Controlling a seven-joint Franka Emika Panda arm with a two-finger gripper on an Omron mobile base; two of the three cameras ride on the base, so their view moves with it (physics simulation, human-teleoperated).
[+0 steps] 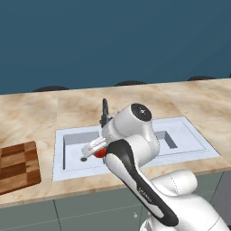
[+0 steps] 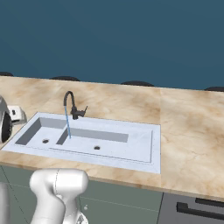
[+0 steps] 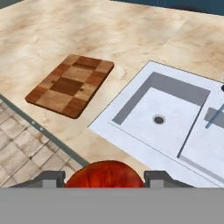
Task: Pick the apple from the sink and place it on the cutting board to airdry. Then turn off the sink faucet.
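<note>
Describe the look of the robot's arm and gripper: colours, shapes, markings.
The arm is built of glossy white rounded segments with dark black joint bands and a round dark cap on one joint; small lettering runs along a black band. The gripper is a pale boxy hand; in the hand view its finger tips are small and dark grey.

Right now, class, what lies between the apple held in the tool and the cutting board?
In the hand view, bare marbled counter separates the apple, gripped by the tool, from the cutting board; nothing sits on that stretch.
</note>
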